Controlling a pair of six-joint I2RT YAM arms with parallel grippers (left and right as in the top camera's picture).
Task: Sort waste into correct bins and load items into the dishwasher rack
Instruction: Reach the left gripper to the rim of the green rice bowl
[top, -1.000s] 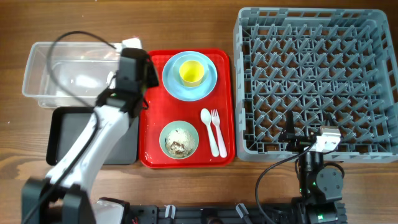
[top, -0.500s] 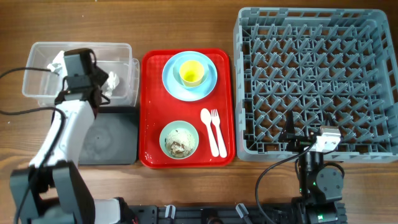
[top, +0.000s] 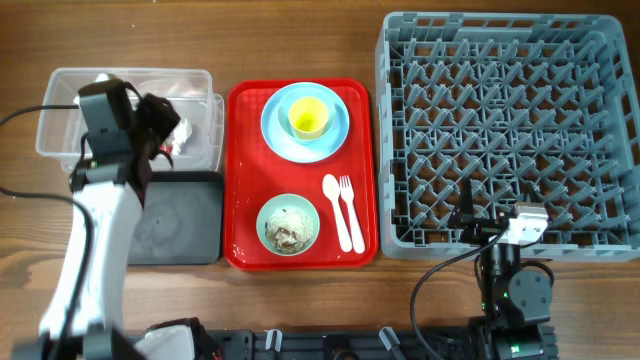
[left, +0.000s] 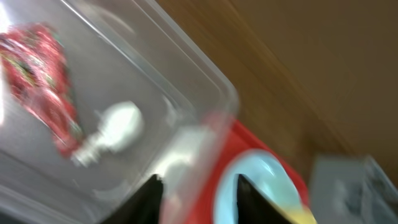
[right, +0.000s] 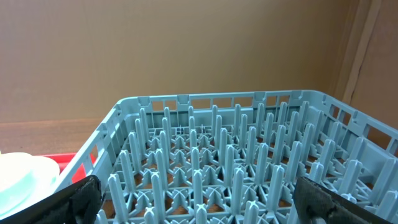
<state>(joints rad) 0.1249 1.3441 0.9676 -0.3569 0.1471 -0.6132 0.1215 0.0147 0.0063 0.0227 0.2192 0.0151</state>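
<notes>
I count one red wrapper (left: 46, 81) and one white tissue (left: 118, 127), both lying in the single clear tub (top: 60, 85). My left jaws (left: 199, 186) hang above its corner, parted and holding nothing. The left arm hides part of the tub from overhead. One black tray (top: 190, 225) sits just in front of the tub on the desk (top: 300, 40).

The red tray (top: 240, 200) carries:
- one blue plate (top: 335, 135) with one yellow cup (top: 307, 116) on it;
- one green bowl (top: 268, 210) of rice scraps (top: 287, 232);
- one spoon (top: 336, 205) and one fork (top: 350, 205).

One grey rack (top: 510, 130) stands to the right. The right jaws (right: 199, 196) are wide apart and hold nothing, at its near edge.
</notes>
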